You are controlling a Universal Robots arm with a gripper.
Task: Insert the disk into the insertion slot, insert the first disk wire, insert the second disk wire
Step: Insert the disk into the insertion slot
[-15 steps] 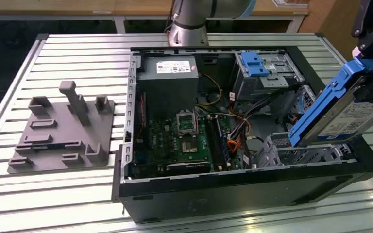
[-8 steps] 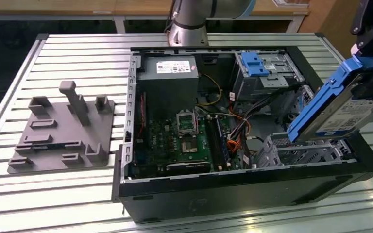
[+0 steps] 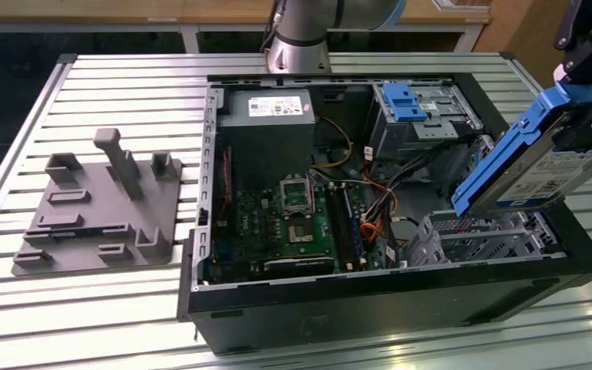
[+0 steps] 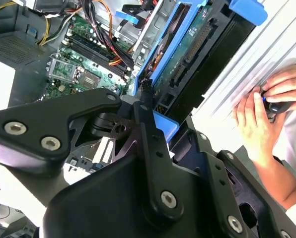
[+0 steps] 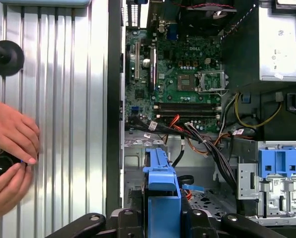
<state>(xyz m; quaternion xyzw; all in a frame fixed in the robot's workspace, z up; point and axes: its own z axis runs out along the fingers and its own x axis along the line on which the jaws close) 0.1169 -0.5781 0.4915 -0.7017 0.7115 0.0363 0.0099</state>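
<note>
The jaws are closed on the disk (image 3: 545, 158) and press on the two sides of its blue carrier, as both wrist views show. In the exterior view the disk hangs tilted in the air at the exterior view's right, with its white label facing the camera. Its lower end is just above the insertion slot (image 3: 481, 235) and is not inside it. The slot is a bay of grey perforated metal in the near corner of the open computer case (image 3: 378, 308).

Behind the slot stands the taller metal cage (image 3: 435, 116) with a blue clip (image 3: 403, 100) on top. The green motherboard (image 3: 301, 223) lies in the middle of the case, and the power supply (image 3: 265, 108) sits at the far side. A bundle of orange and black wires (image 3: 378, 204) runs between the motherboard and the slot.

The case lies on a slatted metal surface (image 3: 121, 85). A grey plastic fixture (image 3: 95, 208) stands on it, close beside the case, at the exterior view's left. The arm's base (image 3: 298, 35) stands behind the case.

In the first wrist view a person's two hands (image 5: 9, 158) hold a small black object over the surface, beside the case.
</note>
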